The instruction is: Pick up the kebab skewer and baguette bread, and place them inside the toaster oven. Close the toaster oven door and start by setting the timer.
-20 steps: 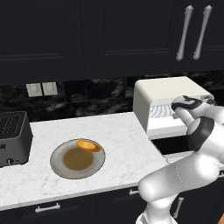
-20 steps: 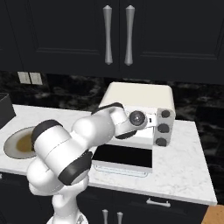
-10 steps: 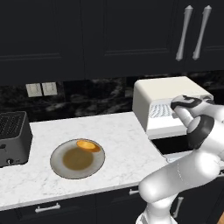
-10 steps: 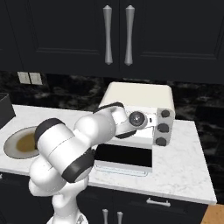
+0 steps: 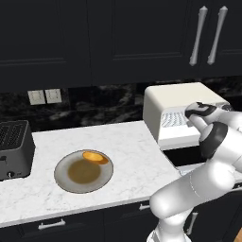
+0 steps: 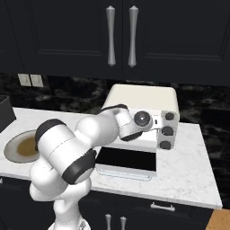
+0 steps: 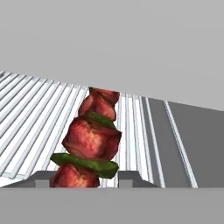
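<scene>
A white marble table (image 5: 123, 142) was shown under dark cabinets, with the cream-white toaster oven (image 5: 179, 101) at the right of the left base view and at the centre of the right base view. The toaster oven door (image 6: 126, 161) was seen folded down and open, its dark glass facing up just below the oven mouth. The white arm was seen reaching into the oven, with the hand (image 7: 109, 178) inside the cavity. In the hand view, the kebab skewer (image 7: 92, 140), threaded with red chunks and green slices, was seen loose between the two open dark fingertips (image 7: 129, 178) at the bottom centre of the frame, running upward over the wire rack (image 7: 39, 109); whether it touched the rack could not be told. The baguette bread (image 5: 94, 156) was seen lying at the upper right rim of a round grey plate (image 5: 64, 177) in the lower left of the left base view. A dark grey slot toaster (image 5: 14, 149) was seen at the left edge of that frame, well apart from the oven. Three dark knobs (image 6: 166, 130) were seen stacked on the oven's right side.
</scene>
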Robot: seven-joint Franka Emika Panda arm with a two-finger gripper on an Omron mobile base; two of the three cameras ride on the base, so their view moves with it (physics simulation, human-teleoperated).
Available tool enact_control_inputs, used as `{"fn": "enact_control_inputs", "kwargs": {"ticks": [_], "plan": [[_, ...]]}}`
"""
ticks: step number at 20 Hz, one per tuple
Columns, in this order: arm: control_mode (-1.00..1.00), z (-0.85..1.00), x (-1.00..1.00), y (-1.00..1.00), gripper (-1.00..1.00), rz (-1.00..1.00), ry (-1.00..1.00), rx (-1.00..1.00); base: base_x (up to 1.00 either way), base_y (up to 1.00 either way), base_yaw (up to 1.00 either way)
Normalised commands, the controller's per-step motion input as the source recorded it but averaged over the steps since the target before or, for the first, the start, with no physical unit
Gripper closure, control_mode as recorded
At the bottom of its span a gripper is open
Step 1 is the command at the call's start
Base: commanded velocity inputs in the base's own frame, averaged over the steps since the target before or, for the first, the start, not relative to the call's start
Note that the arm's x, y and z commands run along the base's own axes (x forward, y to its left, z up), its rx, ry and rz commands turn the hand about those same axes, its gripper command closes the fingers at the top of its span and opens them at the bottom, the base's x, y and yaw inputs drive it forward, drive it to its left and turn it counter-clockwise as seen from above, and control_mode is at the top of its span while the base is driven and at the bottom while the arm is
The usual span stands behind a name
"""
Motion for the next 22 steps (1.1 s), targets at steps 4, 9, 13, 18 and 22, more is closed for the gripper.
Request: {"fn": "enact_control_inputs", "kwargs": {"ticks": [4,9,13,18,22], "plan": [[-1.0,0.0,0.02,0.01,-1.0,0.0,0.0,0.0,0.0,0.0,0.0],[-1.0,0.0,0.0,0.0,-1.0,0.0,0.0,0.0,0.0,0.0,0.0],[-1.0,0.0,-0.14,0.0,-1.0,0.0,0.0,0.0,0.0,0.0,0.0],[-1.0,0.14,-0.64,0.0,-1.0,0.0,0.0,0.0,0.0,0.0,0.0],[-1.0,0.36,-0.59,0.0,-1.0,0.0,0.0,0.0,0.0,0.0,0.0]]}}
